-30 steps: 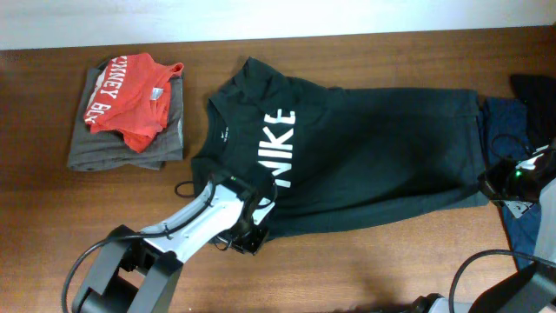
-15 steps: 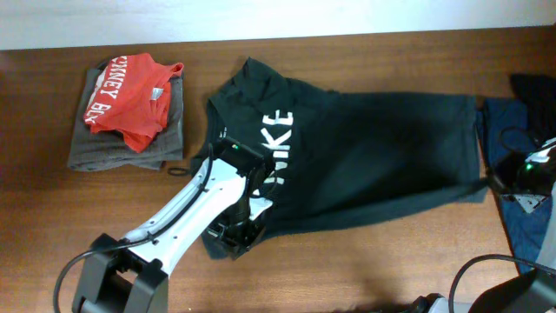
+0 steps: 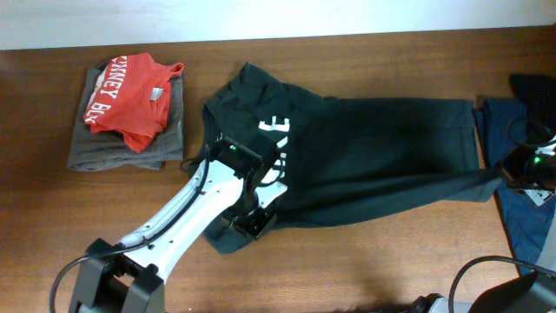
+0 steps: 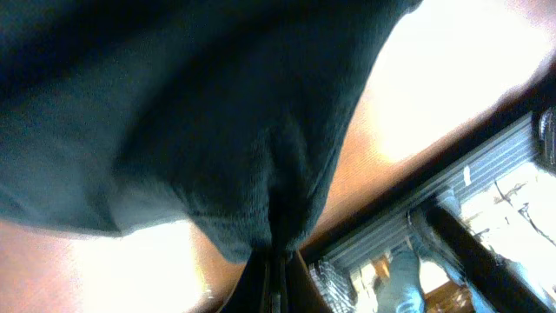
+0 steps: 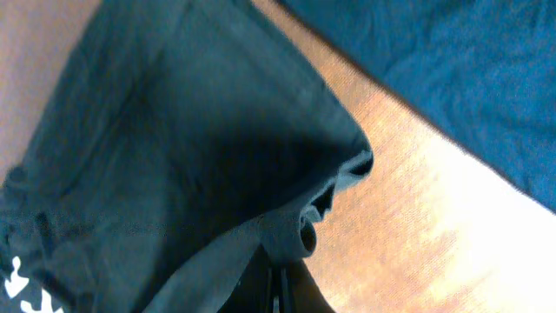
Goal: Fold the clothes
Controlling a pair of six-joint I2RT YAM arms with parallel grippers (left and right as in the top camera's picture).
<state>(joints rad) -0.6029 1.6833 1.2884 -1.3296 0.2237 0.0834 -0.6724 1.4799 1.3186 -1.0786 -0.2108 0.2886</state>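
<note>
The clothes lie on the table (image 3: 365, 269): a dark T-shirt (image 3: 373, 165) spread across the middle, a red one (image 3: 126, 91) on a grey one (image 3: 113, 152) at far left, and a navy one (image 3: 521, 230) at right. The shirt looks light and limp, likely to sag and crease, so hems and corners are the best holds. The left jaws pinch its near-left edge and the right jaws its near-right corner, with cloth bunched in each.

Overhead looks down; both wrist views hug the T-shirt (image 3: 373, 165).
</note>
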